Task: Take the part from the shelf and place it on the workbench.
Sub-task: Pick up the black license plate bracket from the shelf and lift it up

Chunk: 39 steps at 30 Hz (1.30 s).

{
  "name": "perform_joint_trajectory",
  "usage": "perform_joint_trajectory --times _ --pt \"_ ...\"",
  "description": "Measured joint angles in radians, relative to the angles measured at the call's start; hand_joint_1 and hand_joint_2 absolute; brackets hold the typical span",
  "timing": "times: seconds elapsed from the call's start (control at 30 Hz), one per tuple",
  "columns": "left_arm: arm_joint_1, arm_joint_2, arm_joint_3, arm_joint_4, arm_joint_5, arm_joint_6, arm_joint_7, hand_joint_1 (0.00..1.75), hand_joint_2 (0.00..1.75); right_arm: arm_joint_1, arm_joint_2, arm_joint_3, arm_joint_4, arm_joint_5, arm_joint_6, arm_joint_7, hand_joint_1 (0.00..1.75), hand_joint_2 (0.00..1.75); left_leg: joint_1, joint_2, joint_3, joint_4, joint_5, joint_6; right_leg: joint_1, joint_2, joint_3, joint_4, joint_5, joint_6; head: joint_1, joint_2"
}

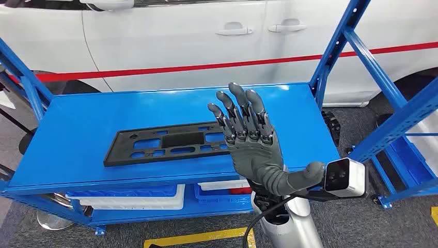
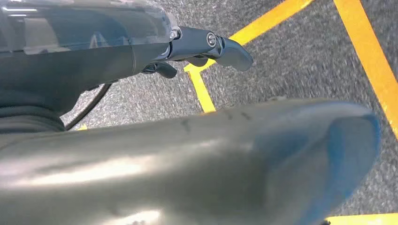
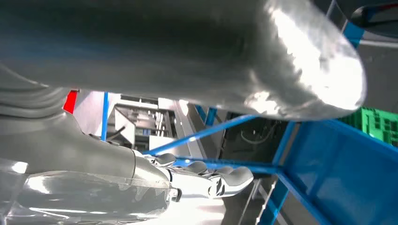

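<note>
I see the part (image 1: 168,142), a flat black panel with cut-outs, lying on the blue shelf (image 1: 77,134), its near end just under the fingertips of my right hand (image 1: 248,139). That hand is raised above the shelf, palm turned toward me, fingers (image 1: 240,106) straight and spread, holding nothing. Beyond the hand stands a white car (image 1: 206,36) behind a red belt. Below the hand, on the lower level, sit bins (image 1: 124,199). My left hand (image 2: 206,47) hangs over grey floor with yellow lines (image 2: 366,51); I cannot tell how it is set
</note>
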Motion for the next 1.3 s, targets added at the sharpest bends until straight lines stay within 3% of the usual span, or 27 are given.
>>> perform_joint_trajectory --times 0.07,0.13,0.17,0.2,0.23,0.3,0.33,0.4,0.47,0.53,0.6,0.67,0.7,0.77,0.83,0.87,1.0,1.07,1.13,1.17,1.2,1.23,1.3 --pt "0.0 0.0 0.0 0.0 0.0 0.0 0.0 0.0 0.0 0.001 0.0 0.0 0.0 0.0 0.0 0.0 0.0 0.0 -0.001 -0.005 -0.001 0.0 0.0 0.002 0.0 0.002 -0.035 0.071 -0.034 0.003 0.0 0.0" --pt "0.001 0.0 0.0 0.0 0.0 0.0 -0.001 0.0 0.0 0.002 -0.002 0.0 0.002 0.0 -0.001 0.002 0.0 0.0 -0.004 -0.016 -0.001 0.001 0.0 0.005 -0.001 0.004 -0.098 0.192 -0.08 0.007 0.0 0.0" --pt "0.003 0.0 0.0 0.0 0.001 0.001 -0.001 0.0 0.0 0.002 -0.003 0.0 0.003 0.0 -0.001 0.003 0.0 0.0 -0.005 -0.024 -0.001 0.001 -0.001 0.006 -0.001 0.005 -0.117 0.222 -0.081 0.008 0.0 0.0" --pt "0.004 0.0 0.0 0.0 0.001 0.001 -0.002 0.0 0.0 0.003 -0.004 0.0 0.003 0.0 -0.001 0.004 0.0 0.0 -0.006 -0.033 0.0 0.001 -0.002 0.006 -0.001 0.006 -0.116 0.212 -0.061 0.006 0.0 0.0" --pt "0.004 0.0 0.0 0.0 0.001 0.002 -0.003 0.0 0.0 0.003 -0.004 0.0 0.003 0.0 -0.002 0.005 0.0 0.0 -0.007 -0.044 0.002 0.001 -0.003 0.006 0.0 0.012 -0.097 0.166 -0.026 0.002 0.0 0.0" --pt "0.003 -0.002 0.0 0.0 0.001 0.004 -0.006 0.0 0.0 0.003 -0.004 0.0 0.004 0.0 -0.003 0.007 0.0 0.0 -0.011 -0.063 0.004 0.003 -0.007 0.003 0.0 0.045 -0.032 0.022 0.041 -0.012 -0.001 0.0" --pt "0.002 -0.003 0.0 0.0 0.002 0.004 -0.007 0.0 0.0 0.002 -0.004 0.0 0.004 0.0 -0.006 0.007 0.0 0.0 -0.011 -0.071 0.003 0.003 -0.009 -0.001 0.001 0.061 -0.009 -0.028 0.056 -0.017 -0.001 0.0" --pt "0.003 -0.004 0.0 0.001 0.004 0.006 -0.009 0.0 0.0 0.002 -0.004 0.0 0.004 0.0 -0.017 0.008 0.0 0.0 -0.008 -0.08 -0.001 0.002 -0.012 -0.011 0.004 0.073 0.006 -0.06 0.055 -0.023 -0.002 0.0" --pt "0.006 -0.004 0.0 0.001 0.006 0.008 -0.011 0.0 0.0 0.003 -0.003 0.0 0.004 0.002 -0.037 0.011 0.0 0.0 -0.006 -0.081 0.0 0.001 -0.016 -0.022 0.001 0.065 0.012 -0.07 0.057 -0.029 -0.001 0.0" --pt "0.006 -0.004 0.0 0.001 0.007 0.009 -0.013 0.0 0.0 0.005 -0.001 -0.001 0.004 0.009 -0.062 0.018 0.0 0.87 -0.008 -0.054 -0.019 0.048 -0.048 -0.031 -0.005 0.054 0.024 -0.083 0.058 -0.037 -0.006 0.0" --pt "0.004 -0.004 0.0 0.001 0.008 0.009 -0.016 0.0 0.0 0.011 -0.001 -0.001 0.006 0.022 -0.087 0.029 0.0 1.75 -0.004 -0.023 -0.083 0.173 -0.107 -0.04 -0.005 0.041 0.03 -0.087 0.055 -0.043 -0.01 0.0" --pt "0.005 -0.004 0.001 0.001 0.008 0.009 -0.017 0.0 0.0 0.02 -0.003 -0.001 0.012 0.04 -0.112 0.037 0.0 1.75 0.001 -0.014 -0.141 0.275 -0.133 -0.048 -0.004 0.031 0.032 -0.086 0.051 -0.044 -0.011 0.0" --pt "0.006 -0.004 0.001 0.001 0.007 0.008 -0.018 0.0 0.0 0.022 -0.005 -0.001 0.015 0.049 -0.121 0.04 0.0 1.75 0.004 -0.013 -0.146 0.275 -0.117 -0.051 -0.005 0.028 0.033 -0.085 0.049 -0.042 -0.011 0.0" --pt "0.007 -0.003 0.001 0.001 0.006 0.007 -0.018 0.0 0.0 0.024 -0.008 -0.001 0.02 0.059 -0.129 0.043 0.0 1.75 0.008 -0.008 -0.101 0.167 -0.044 -0.053 -0.006 0.026 0.037 -0.081 0.044 -0.036 -0.011 0.0" --pt "0.005 -0.003 0.001 0.001 0.006 0.006 -0.019 0.0 0.0 0.024 -0.01 0.0 0.023 0.062 -0.13 0.044 0.0 1.75 0.008 -0.005 -0.046 0.048 0.005 -0.048 -0.003 0.026 0.037 -0.074 0.038 -0.028 -0.011 0.0" --pt "0.004 -0.003 0.001 0.001 0.006 0.006 -0.019 0.0 0.0 0.024 -0.011 0.0 0.025 0.062 -0.131 0.047 0.0 1.75 0.006 -0.004 -0.034 0.019 0.011 -0.044 -0.001 0.025 0.036 -0.072 0.036 -0.023 -0.01 0.0" --pt "0.004 -0.003 0.001 0.001 0.003 0.002 -0.019 0.0 0.0 0.021 -0.02 0.004 0.033 0.065 -0.141 0.089 0.0 1.75 0.004 -0.006 -0.029 0.003 0.014 -0.018 -0.004 0.023 0.029 -0.057 0.024 -0.004 -0.01 0.0" --pt "0.001 -0.003 0.001 0.001 0.001 0.0 -0.019 0.0 0.0 0.02 -0.027 0.008 0.037 0.063 -0.145 0.11 0.0 1.75 0.004 -0.005 -0.026 -0.001 0.017 -0.006 -0.006 0.021 -0.006 0.02 -0.022 0.004 -0.009 0.0" --pt "0.0 -0.003 0.001 0.001 0.0 -0.001 -0.019 0.0 0.0 0.02 -0.034 0.01 0.041 0.065 -0.151 0.119 0.0 1.75 0.003 -0.005 -0.026 0.0 0.015 -0.001 -0.005 0.02 -0.068 0.147 -0.078 0.007 -0.009 0.0" --pt "0.001 -0.003 0.001 0.001 0.0 -0.001 -0.019 0.0 0.0 0.02 -0.038 0.011 0.044 0.074 -0.161 0.126 0.0 1.75 0.001 -0.005 -0.026 0.0 0.015 0.001 -0.005 0.02 -0.092 0.192 -0.088 0.007 -0.009 0.0" --pt "0.002 -0.003 0.001 0.001 0.0 -0.001 -0.019 0.0 0.0 0.02 -0.042 0.013 0.046 0.092 -0.178 0.134 0.0 1.75 0.0 -0.006 -0.025 0.001 0.014 0.001 -0.005 0.02 -0.099 0.203 -0.08 0.006 -0.009 0.0" --pt "0.002 -0.003 0.001 0.001 0.0 -0.002 -0.019 0.0 0.0 0.02 -0.046 0.017 0.049 0.128 -0.209 0.142 0.0 1.75 0.0 -0.007 -0.023 0.001 0.012 0.002 -0.005 0.02 -0.088 0.176 -0.055 0.004 -0.009 0.0" --pt "0.002 -0.004 0.001 0.001 0.0 -0.003 -0.02 0.0 0.0 0.016 -0.051 0.031 0.052 0.264 -0.312 0.153 0.0 1.75 -0.001 -0.009 -0.019 0.002 0.009 -0.002 -0.003 0.021 -0.029 0.051 0.011 -0.006 -0.009 0.0"
